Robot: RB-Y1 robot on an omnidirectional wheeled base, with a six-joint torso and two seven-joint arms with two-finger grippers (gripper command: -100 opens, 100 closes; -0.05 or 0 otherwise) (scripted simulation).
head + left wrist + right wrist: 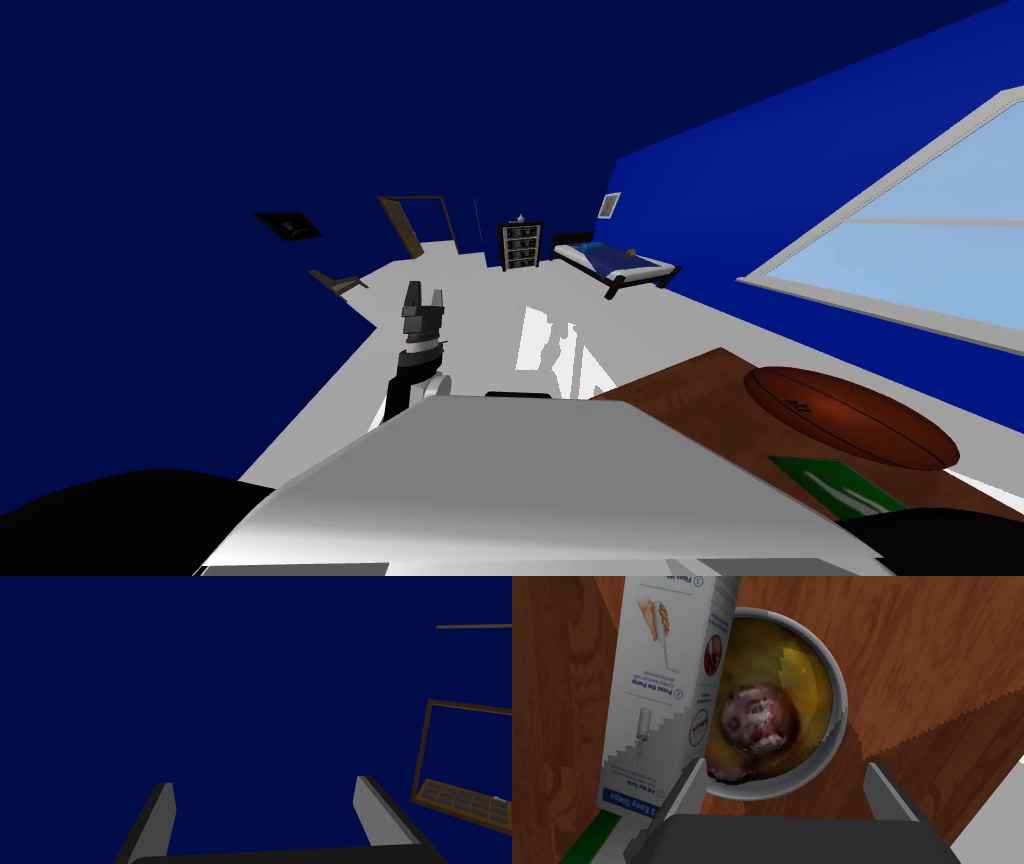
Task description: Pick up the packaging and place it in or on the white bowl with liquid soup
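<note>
Right tool (787, 763) released over the soup bowl (838, 701); packaging box (662, 691) overlaps its rim; left tool (424, 292), eleven o'clock, released.

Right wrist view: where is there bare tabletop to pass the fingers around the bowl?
Bare wooden table borders the bowl on the side away from the packaging. Crowded on the other side: the packaging overlaps the bowl's rim, beside a green sheet.

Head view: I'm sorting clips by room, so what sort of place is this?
Probably a bedroom: a bed by the blue wall, a dark chest of drawers beside it, and a big window.
</note>
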